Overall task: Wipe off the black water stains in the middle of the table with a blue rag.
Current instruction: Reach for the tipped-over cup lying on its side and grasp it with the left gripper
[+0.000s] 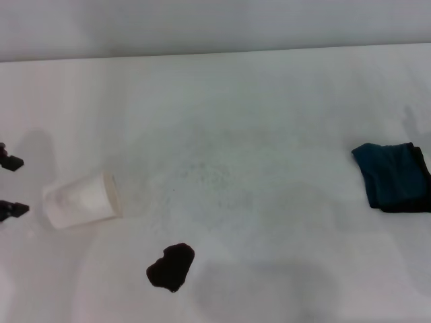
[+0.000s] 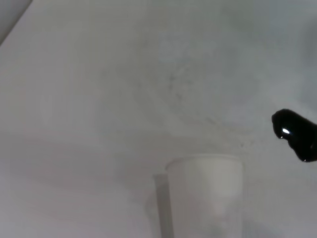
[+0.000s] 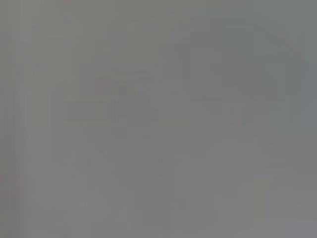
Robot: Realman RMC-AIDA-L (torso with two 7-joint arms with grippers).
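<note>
Across the whole head view lies one big white table [image 1: 269, 101], with faint grey specks near its middle. Its far edge runs along the top of that view.

One white cup [image 1: 82, 200] comes next in size. It lies on its side near the left edge of the table, with its open mouth turned to the right. What is in it cannot be seen. The left wrist view shows the same cup [image 2: 205, 196] up close, with nothing touching it.

One blue rag [image 1: 394, 176] sits flat by the right edge of the table. It is dark teal with black trim, and it is a bit crumpled. It is well apart from the cup.

One blotch of black water stains [image 1: 171, 266] lies near the front edge of the table, between the cup and the rag but closer to the cup. It is wet and shiny in the left wrist view [image 2: 296, 134].

Two dark tips of the left gripper [image 1: 8, 186] poke in at the left edge, just beside the cup. They are spread apart and pinch nothing.

No right gripper shows; its wrist view is only grey.
</note>
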